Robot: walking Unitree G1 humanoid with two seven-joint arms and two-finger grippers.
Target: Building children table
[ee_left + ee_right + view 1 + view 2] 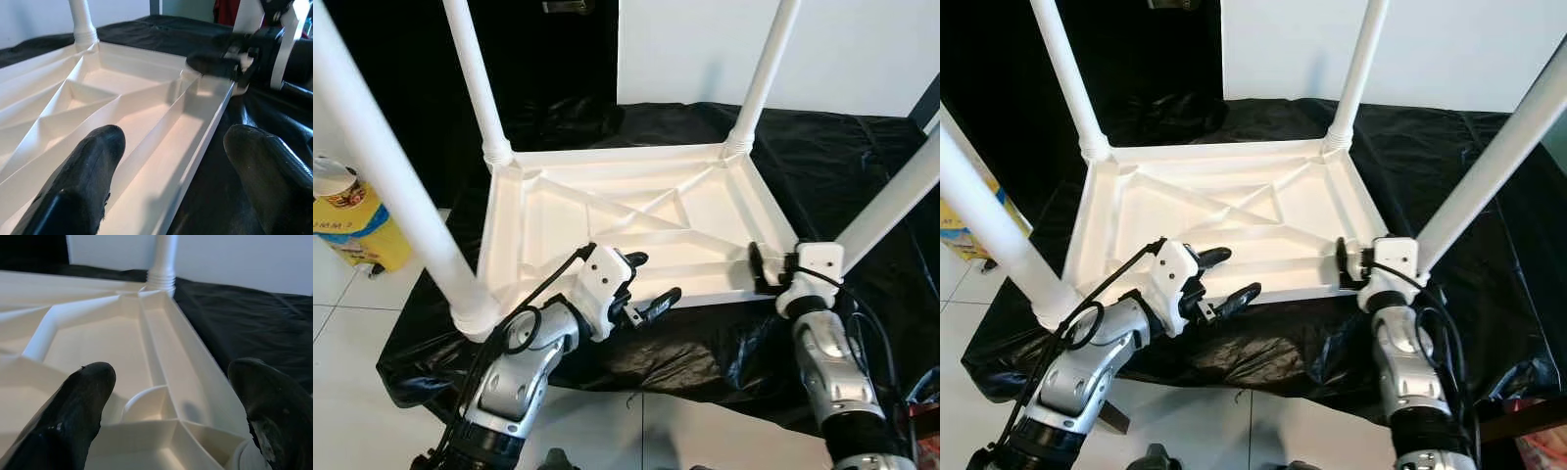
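Four white legs [475,78] rise from the upturned white table [636,220], which lies on a black sheet [862,166]. Left gripper [644,286] spreads wide at its near rim; right gripper [1349,264] straddles its near right corner, fingers apart

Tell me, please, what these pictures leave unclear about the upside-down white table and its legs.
- Leg tips: cut off by the top or side edge in both eye views.
- Near-right leg joint: hidden behind the right gripper.
- Tabletop upper face: lies down on the black sheet.
- Left gripper: contact with the rim unclear.
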